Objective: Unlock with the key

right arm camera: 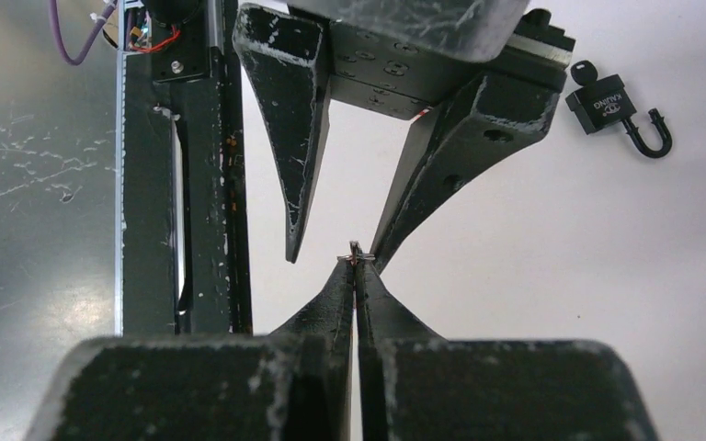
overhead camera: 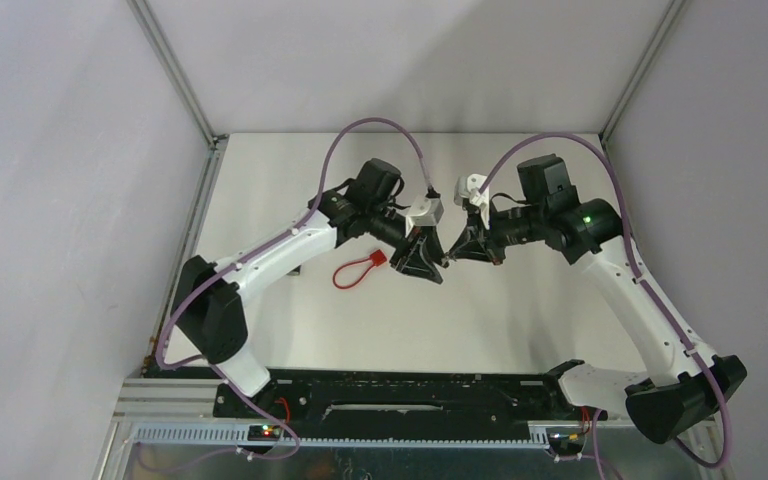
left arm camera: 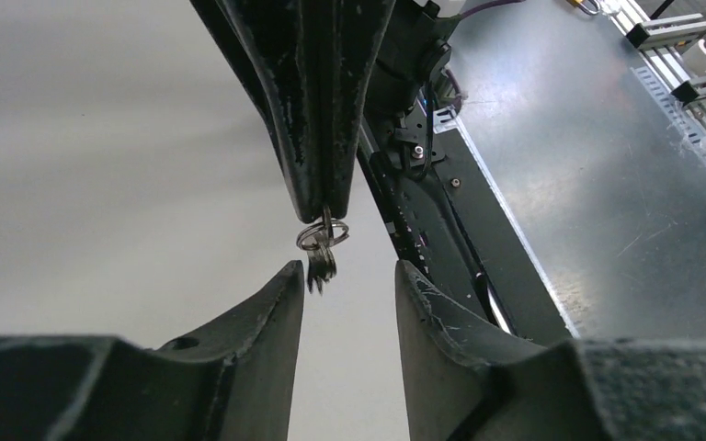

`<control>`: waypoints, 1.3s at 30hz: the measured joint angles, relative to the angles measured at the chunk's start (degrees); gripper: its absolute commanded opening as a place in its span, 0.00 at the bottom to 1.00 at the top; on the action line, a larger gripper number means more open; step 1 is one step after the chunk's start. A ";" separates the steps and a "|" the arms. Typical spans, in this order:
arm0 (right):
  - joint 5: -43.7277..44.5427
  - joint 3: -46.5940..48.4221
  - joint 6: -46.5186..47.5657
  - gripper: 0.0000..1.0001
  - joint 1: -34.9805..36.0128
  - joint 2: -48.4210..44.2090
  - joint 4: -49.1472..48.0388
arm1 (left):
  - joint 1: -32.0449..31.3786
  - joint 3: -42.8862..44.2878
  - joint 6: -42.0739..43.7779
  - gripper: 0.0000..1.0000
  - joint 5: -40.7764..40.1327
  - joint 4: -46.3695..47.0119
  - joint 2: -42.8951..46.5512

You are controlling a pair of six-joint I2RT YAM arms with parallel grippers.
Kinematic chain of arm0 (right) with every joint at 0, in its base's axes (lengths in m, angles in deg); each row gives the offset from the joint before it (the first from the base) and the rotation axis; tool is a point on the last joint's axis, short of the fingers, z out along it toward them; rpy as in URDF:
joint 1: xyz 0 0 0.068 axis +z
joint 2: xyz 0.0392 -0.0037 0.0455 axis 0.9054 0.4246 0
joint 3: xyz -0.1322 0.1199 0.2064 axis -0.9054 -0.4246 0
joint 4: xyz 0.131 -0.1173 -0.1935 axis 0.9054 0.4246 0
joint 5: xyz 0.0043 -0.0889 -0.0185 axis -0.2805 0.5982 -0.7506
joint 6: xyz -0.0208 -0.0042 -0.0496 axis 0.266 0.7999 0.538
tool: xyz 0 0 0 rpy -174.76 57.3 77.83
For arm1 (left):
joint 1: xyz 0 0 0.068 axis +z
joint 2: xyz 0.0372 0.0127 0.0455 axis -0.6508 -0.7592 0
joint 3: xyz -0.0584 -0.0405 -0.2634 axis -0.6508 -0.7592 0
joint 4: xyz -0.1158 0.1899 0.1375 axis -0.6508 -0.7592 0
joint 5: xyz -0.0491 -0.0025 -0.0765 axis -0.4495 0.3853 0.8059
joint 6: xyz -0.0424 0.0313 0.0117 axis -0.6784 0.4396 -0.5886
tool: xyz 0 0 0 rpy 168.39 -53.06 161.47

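Note:
My right gripper (right arm camera: 356, 268) is shut on a small metal key ring (right arm camera: 356, 256) pinched at its fingertips. In the left wrist view the ring and its small keys (left arm camera: 320, 255) hang from the right fingers (left arm camera: 317, 129), just in front of my left gripper (left arm camera: 345, 268). The left gripper is open and empty, and the keys are close to its left fingertip. In the top view both grippers meet tip to tip at mid-table, left (overhead camera: 438, 270) and right (overhead camera: 450, 258). A black padlock (right arm camera: 611, 103) with a hook-shaped shackle lies on the table, seen whole only in the right wrist view.
A red looped cable piece (overhead camera: 356, 270) lies on the white table (overhead camera: 520, 320), left of the grippers. The black base rail (overhead camera: 410, 392) runs along the near edge. Grey walls close in the back and sides.

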 measured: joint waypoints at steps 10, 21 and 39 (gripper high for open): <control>-0.85 0.00 -0.04 0.00 -0.46 0.00 0.33 | -0.31 0.00 -2.93 0.35 0.13 3.32 -0.63; -0.83 -0.11 -0.48 0.00 -0.50 0.02 0.81 | -0.31 0.63 -5.11 0.34 -1.68 4.22 -0.68; 1.57 -0.92 -1.03 0.00 -0.72 0.04 0.92 | -0.42 1.51 -6.69 0.00 -3.78 3.30 0.33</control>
